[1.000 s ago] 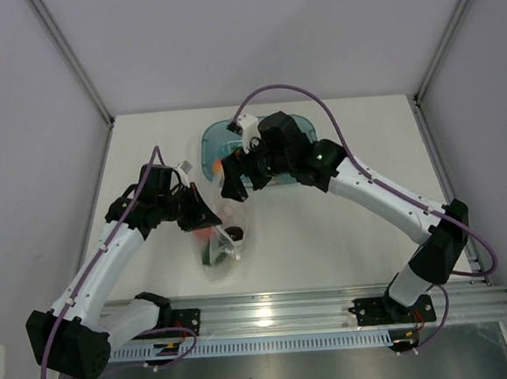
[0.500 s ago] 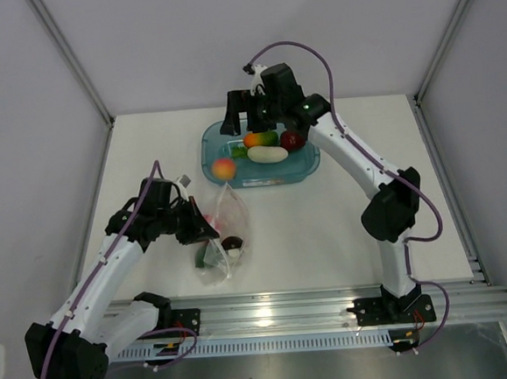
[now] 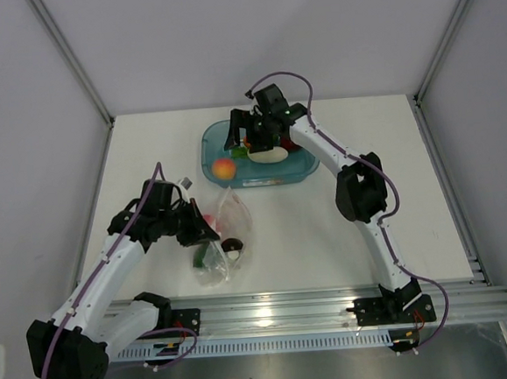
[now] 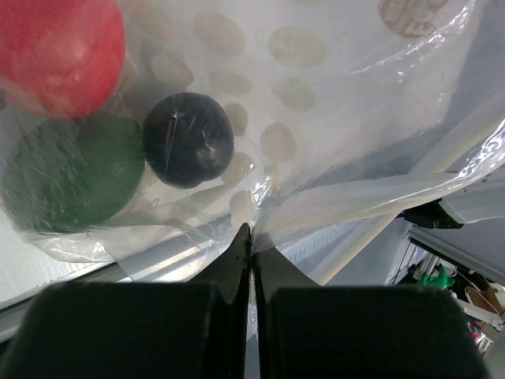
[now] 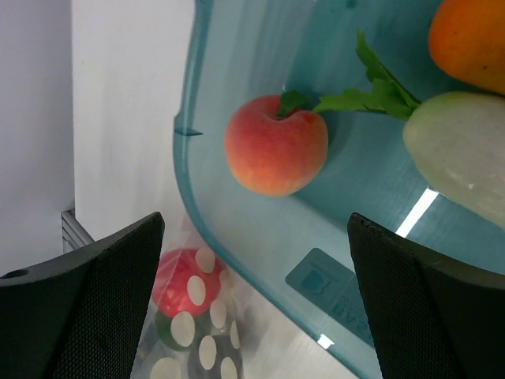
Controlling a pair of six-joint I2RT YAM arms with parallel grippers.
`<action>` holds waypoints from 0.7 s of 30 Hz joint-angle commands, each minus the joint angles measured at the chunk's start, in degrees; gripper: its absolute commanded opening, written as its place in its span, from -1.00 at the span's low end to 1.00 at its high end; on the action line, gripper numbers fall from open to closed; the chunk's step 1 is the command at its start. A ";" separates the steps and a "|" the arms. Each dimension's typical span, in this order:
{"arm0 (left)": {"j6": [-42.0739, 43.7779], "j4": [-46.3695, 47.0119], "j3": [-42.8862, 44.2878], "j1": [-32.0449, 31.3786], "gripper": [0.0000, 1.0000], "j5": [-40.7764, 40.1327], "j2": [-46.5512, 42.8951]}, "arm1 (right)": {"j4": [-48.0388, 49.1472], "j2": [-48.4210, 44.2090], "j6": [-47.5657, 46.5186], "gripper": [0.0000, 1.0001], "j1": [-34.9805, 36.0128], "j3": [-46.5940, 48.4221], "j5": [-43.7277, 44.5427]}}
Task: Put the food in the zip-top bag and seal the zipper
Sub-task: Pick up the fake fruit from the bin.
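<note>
The clear zip-top bag (image 3: 226, 231) lies on the table in front of the tub, and my left gripper (image 3: 206, 233) is shut on its plastic edge (image 4: 272, 213). Inside it sit a red fruit (image 4: 63, 51), a green one (image 4: 75, 181) and a dark purple one (image 4: 188, 140). I cannot pick out the zipper. The rest of the food is in the teal tub (image 3: 300, 164): a peach (image 5: 276, 154), a white oblong (image 5: 461, 158), an orange piece (image 5: 473, 39) and a green leafy one (image 5: 371, 91). My right gripper (image 3: 247, 135) hangs open over the tub's left half, the peach ahead of its fingers (image 5: 87, 308).
The tub's near-left wall (image 5: 205, 213) stands between the peach and the bag (image 5: 185, 300). A metal rail (image 3: 290, 314) runs along the table's near edge. Grey walls close in the table on the left, the back and the right.
My right gripper has swung from the bag's mouth back over the tub and come down over its left half. The left gripper has sunk slightly and still pinches the bag.
</note>
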 commanded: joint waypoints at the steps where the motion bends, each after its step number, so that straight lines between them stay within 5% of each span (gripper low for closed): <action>1: 1.20 1.39 1.16 0.55 -0.99 1.54 0.81 | 0.81 1.42 0.62 0.99 0.27 1.14 -3.60; 21: 2.60 -0.63 0.10 0.47 -0.99 2.16 0.38 | 10.13 11.18 5.45 0.99 1.94 2.19 -6.59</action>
